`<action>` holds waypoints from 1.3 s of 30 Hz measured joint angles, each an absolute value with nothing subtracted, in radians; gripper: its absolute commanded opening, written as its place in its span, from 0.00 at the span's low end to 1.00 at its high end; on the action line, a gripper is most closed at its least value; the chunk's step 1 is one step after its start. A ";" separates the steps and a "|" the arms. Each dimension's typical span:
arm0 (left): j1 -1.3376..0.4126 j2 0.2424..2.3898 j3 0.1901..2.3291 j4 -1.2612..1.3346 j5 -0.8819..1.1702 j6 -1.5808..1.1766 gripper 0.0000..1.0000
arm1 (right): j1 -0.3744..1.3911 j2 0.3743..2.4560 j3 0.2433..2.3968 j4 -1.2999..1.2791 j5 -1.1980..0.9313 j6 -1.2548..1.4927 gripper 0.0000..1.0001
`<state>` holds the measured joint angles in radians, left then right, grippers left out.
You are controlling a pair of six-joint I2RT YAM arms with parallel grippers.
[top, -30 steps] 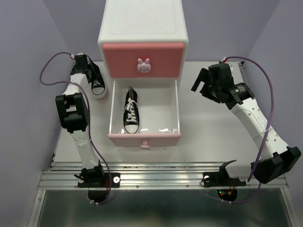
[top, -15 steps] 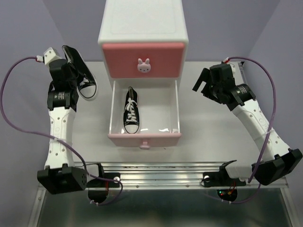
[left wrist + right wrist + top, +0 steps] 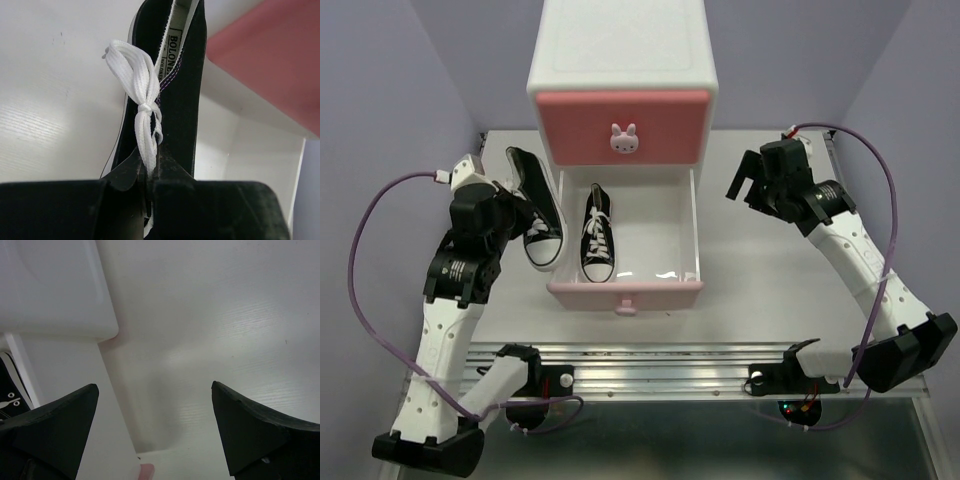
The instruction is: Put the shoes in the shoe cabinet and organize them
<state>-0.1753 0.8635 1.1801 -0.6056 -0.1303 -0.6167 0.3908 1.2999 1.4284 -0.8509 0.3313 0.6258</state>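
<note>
A: White table [image 3: 770,300], lilac walls [image 3: 380,80] around it, seen from above. What's on it?

B: The shoe cabinet [image 3: 620,60] stands at the back, centre. Its upper drawer [image 3: 660,125], darker pink w/ a bunny knob [image 3: 624,138], is shut. The lower drawer [image 3: 660,293] is pulled out toward the arms.

A: Any shoes in yet?

B: One black sneaker [image 3: 597,235] lies flat in the drawer's left half, toe toward the arms. The right half is bare.

A: And the arms?

B: Left gripper [image 3: 508,215] has its jaws clamped on a second black sneaker [image 3: 535,205]. The wrist cam shows them pinching the upper by the lace knot [image 3: 145,107]. That shoe is tipped on its side just outside the drawer's left wall, not over the drawer yet. Right gripper [image 3: 752,185] hovers to the right of the cabinet, jaws wide apart, holding nothing.

A: So how far along are we?

B: We'd judge approx. halfway at best: one shoe stowed, one in transit. We see no orange shoes in any view, so we can't say where they are. Left to do, we reckon: set this shoe beside its mate, deal w/ any others, then close the drawer.
</note>
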 measured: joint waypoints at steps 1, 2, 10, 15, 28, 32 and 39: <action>-0.179 0.844 1.169 -0.606 -0.128 -0.625 0.00 | 0.391 1.298 1.422 -0.851 0.330 0.622 1.00; -0.181 0.829 1.163 -0.611 -0.125 -0.632 0.00 | 0.391 1.297 1.415 -0.851 0.329 0.620 1.00; -0.204 0.786 1.134 -0.617 -0.076 -0.733 0.00 | 0.391 1.285 1.358 -0.844 0.313 0.617 1.00; -0.226 0.774 1.120 -0.611 -0.065 -0.830 0.00 | 0.391 1.266 1.338 -0.844 0.303 0.617 1.00; -0.300 0.723 1.094 -0.568 -0.073 -0.958 0.00 | 0.391 1.238 1.325 -0.844 0.294 0.606 1.00; -0.347 0.725 1.056 -0.536 -0.096 -0.987 0.00 | 0.391 1.236 1.325 -0.844 0.293 0.605 1.00; -0.515 0.765 1.047 -0.504 -0.178 -1.050 0.00 | 0.391 1.234 1.325 -0.844 0.292 0.597 1.00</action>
<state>-0.5152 0.7654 1.0466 -0.5037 -0.1780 -1.0496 0.3908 1.2339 1.3247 -0.8440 0.2920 0.5968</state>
